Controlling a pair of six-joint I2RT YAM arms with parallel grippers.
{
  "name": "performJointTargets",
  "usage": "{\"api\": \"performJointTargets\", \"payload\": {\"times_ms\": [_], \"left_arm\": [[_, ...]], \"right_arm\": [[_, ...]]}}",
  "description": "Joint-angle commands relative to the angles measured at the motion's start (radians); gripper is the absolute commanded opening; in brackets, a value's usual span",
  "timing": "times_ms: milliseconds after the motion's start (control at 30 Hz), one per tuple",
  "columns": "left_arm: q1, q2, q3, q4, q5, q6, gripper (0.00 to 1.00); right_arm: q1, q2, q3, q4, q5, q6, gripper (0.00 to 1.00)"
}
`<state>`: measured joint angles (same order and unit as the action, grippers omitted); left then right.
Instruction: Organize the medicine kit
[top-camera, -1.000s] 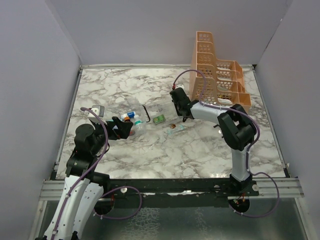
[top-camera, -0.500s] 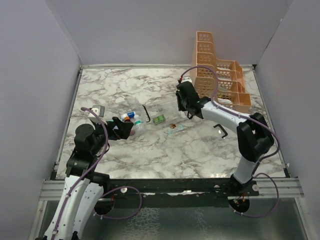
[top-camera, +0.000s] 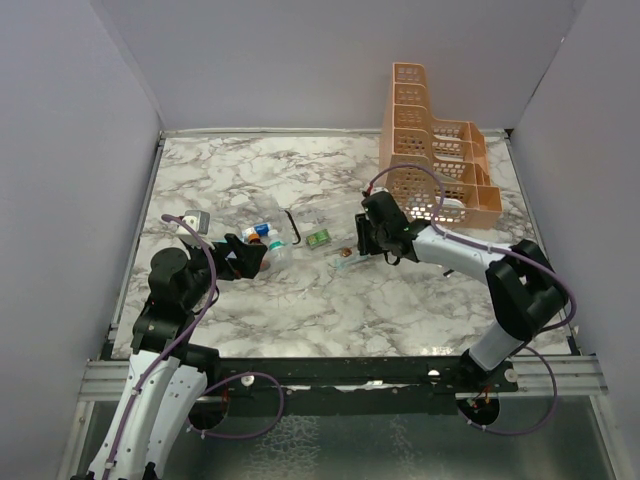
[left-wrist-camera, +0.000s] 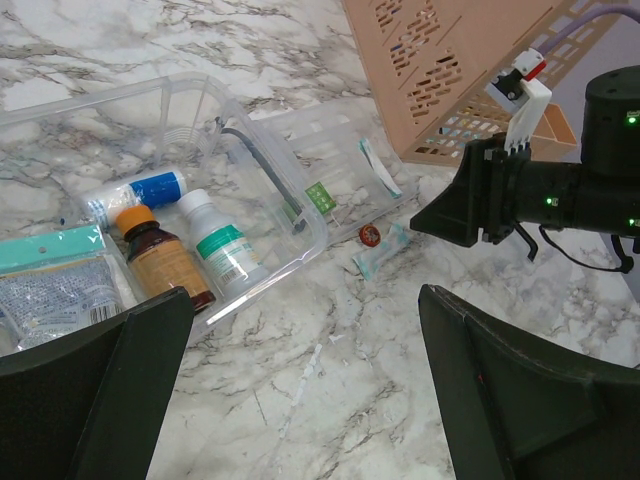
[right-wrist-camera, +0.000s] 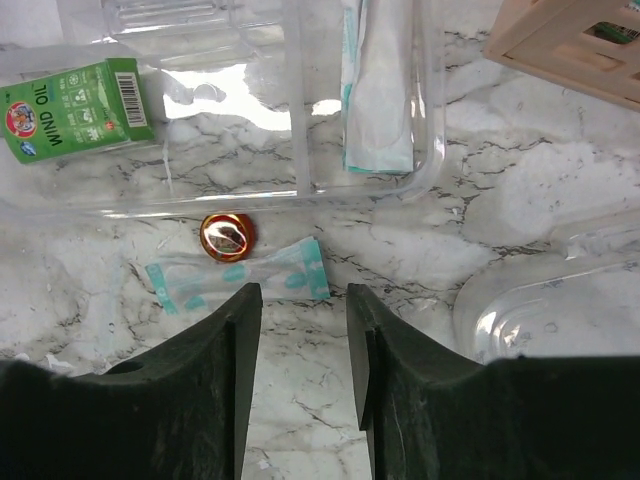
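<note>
Both jaws apart, right pincer (right-wrist-camera: 303, 300) low

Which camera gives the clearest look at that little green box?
The right wrist view: the green box lies close below the camera, its WIND OIL label readable. In the left wrist view the green box is a small patch, print illegible. In the top view the green box is only a speck.

White arms (top-camera: 455, 252), black joints (top-camera: 520, 290), purple cables (top-camera: 404, 167)

The only words I can read are "WIND OIL", printed on the green box (right-wrist-camera: 75, 108) lying in the clear plastic tray.
</note>
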<state>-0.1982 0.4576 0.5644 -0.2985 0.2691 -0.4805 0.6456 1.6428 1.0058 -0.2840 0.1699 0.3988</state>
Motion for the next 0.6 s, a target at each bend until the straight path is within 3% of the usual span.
{"api": "performJointTargets", "payload": {"times_ms": [0, 567], "left_arm": [[0.003, -0.006, 0.003, 0.036, 0.021, 0.001, 0.99], [0.005, -0.002, 0.002, 0.036, 0.020, 0.002, 0.99]], "right_arm": [[0.015, 0.022, 0.003, 0.028, 0.011, 0.057, 0.40], [0.036, 0.136, 0.036, -0.042, 0.148, 0.124, 0.37]]}}
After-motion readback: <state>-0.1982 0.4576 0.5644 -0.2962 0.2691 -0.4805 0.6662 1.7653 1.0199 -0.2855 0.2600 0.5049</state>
